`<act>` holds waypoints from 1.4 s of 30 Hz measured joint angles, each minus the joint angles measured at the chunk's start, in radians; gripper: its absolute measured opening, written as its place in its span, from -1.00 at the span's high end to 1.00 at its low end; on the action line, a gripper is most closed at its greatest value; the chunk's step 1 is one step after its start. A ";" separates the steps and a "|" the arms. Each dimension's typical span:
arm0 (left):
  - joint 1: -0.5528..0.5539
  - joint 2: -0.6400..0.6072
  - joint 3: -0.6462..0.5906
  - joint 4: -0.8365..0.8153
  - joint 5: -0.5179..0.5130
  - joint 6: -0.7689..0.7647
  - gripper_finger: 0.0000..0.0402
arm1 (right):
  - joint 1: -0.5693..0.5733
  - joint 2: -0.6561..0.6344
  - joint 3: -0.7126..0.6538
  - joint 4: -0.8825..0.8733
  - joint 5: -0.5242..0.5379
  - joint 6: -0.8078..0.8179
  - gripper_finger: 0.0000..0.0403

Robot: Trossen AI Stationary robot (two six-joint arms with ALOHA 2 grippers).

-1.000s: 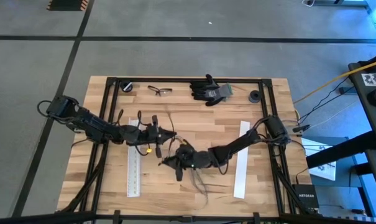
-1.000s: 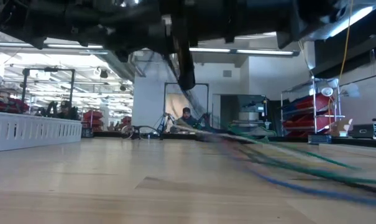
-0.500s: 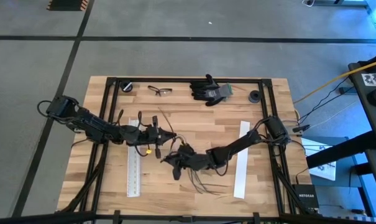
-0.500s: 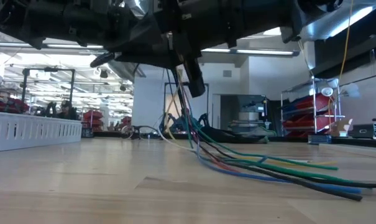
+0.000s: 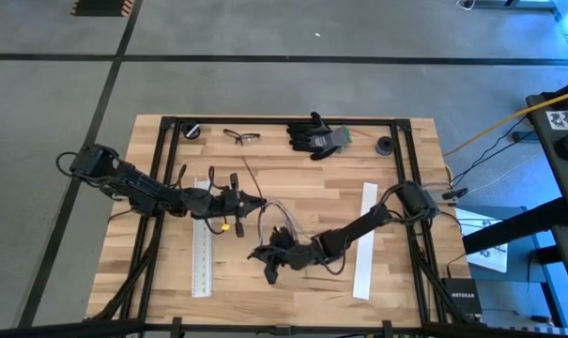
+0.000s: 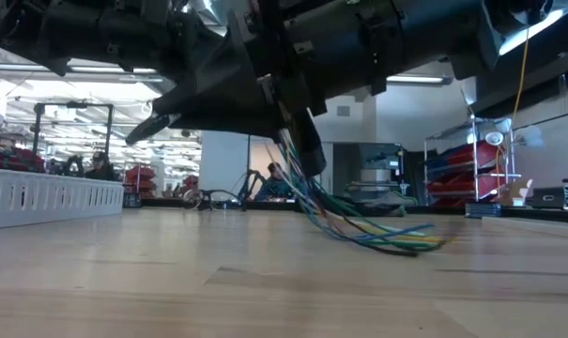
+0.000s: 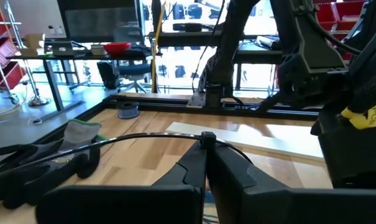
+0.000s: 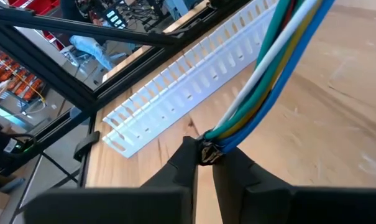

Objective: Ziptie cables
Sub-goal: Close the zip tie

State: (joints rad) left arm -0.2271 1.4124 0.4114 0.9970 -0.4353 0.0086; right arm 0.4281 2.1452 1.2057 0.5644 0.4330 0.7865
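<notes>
The right hand (image 8: 204,157) is pinched shut on the joined end of the cables (image 8: 271,74), a bundle of thin green, blue, yellow and white wires that run away from its fingertips and hang down to the wooden desk (image 6: 171,272) just below. The left hand (image 7: 205,163), a little apart, is closed on a thin dark strand (image 7: 138,137), probably a ziptie. The cables look light, soft and floppy, so I judge the best hold is close to the joined end, where they stay together.

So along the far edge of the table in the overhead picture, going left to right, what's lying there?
Small black round thing → safety glasses → dark work gloves → another black round thing.
</notes>
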 joint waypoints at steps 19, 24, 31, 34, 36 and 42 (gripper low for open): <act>-0.067 -0.001 0.000 -0.183 0.015 0.047 1.00 | -0.085 -0.372 -0.009 -0.703 -0.074 -0.430 -0.08; -0.105 -0.001 0.000 -0.192 0.053 0.096 1.00 | -0.169 -0.391 -0.119 -0.563 -0.143 -0.507 -0.08; -0.133 -0.001 0.000 -0.237 0.059 0.070 1.00 | -0.338 -0.404 -0.248 -0.151 -0.467 -0.502 -0.08; -0.134 -0.001 0.000 -0.234 0.059 0.064 1.00 | -0.385 -0.394 -0.272 -0.008 -0.628 -0.431 -0.08; -0.134 -0.001 0.000 -0.228 0.059 0.050 1.00 | -0.397 -0.376 -0.274 0.007 -0.671 -0.398 -0.08; -0.134 -0.001 0.000 -0.224 0.059 0.044 1.00 | -0.397 -0.295 -0.244 0.097 -0.773 -0.336 -0.08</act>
State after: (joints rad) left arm -0.3607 1.4117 0.4114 0.7731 -0.3767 0.0528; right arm 0.0315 1.8500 0.9614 0.6615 -0.3396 0.4503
